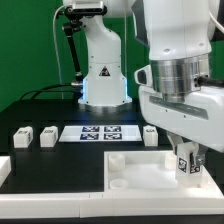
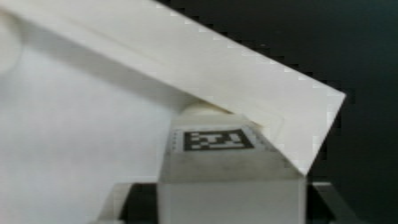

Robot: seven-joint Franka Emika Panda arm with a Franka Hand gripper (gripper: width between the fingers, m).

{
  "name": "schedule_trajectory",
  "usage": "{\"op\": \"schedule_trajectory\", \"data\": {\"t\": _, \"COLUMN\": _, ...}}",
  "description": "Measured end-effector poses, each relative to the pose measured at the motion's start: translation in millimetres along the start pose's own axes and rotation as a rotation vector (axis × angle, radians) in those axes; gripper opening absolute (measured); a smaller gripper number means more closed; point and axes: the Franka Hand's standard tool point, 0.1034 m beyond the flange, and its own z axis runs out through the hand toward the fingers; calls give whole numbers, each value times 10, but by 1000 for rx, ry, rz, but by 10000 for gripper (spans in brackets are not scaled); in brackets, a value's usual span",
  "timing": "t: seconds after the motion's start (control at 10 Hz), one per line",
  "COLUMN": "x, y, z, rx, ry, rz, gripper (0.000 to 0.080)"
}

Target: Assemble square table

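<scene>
Gripper (image 1: 186, 168) clamped on tagged leg (image 2: 217, 165), at a corner of the white tabletop (image 1: 125, 165); tabletop along an edge of the black table (image 1: 60, 152), near marker board (image 1: 97, 132).

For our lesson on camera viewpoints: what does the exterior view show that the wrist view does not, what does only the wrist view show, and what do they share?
Only exterior: the robot's base, the marker board and loose peg legs on the black table. Only wrist: the black-white tag with its pattern close up. Both: the gripper shut on the tagged peg leg beside the square tabletop.
</scene>
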Motion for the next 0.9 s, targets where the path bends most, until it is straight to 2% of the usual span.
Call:
{"op": "schedule_trajectory", "data": {"t": 0.3, "x": -8, "y": -18, "z": 7, "rx": 16, "ry": -17, "rz": 277, "gripper": 294}}
{"op": "schedule_trajectory", "data": {"t": 0.5, "x": -6, "y": -20, "z": 7, "rx": 17, "ry": -17, "rz": 296, "gripper": 294}}
{"op": "schedule_trajectory", "data": {"t": 0.6, "x": -12, "y": -20, "z": 9, "rx": 17, "ry": -16, "rz": 266, "gripper": 392}}
{"op": "schedule_trajectory", "data": {"t": 0.7, "x": 2, "y": -20, "z": 6, "rx": 18, "ry": -14, "rz": 205, "gripper": 392}}
{"op": "schedule_trajectory", "data": {"t": 0.8, "x": 58, "y": -26, "z": -5, "rx": 18, "ry": -9, "rz": -6, "gripper": 566}}
{"op": "schedule_trajectory", "data": {"t": 0.9, "x": 85, "y": -32, "z": -2, "rx": 15, "ry": -10, "rz": -210, "gripper": 633}}
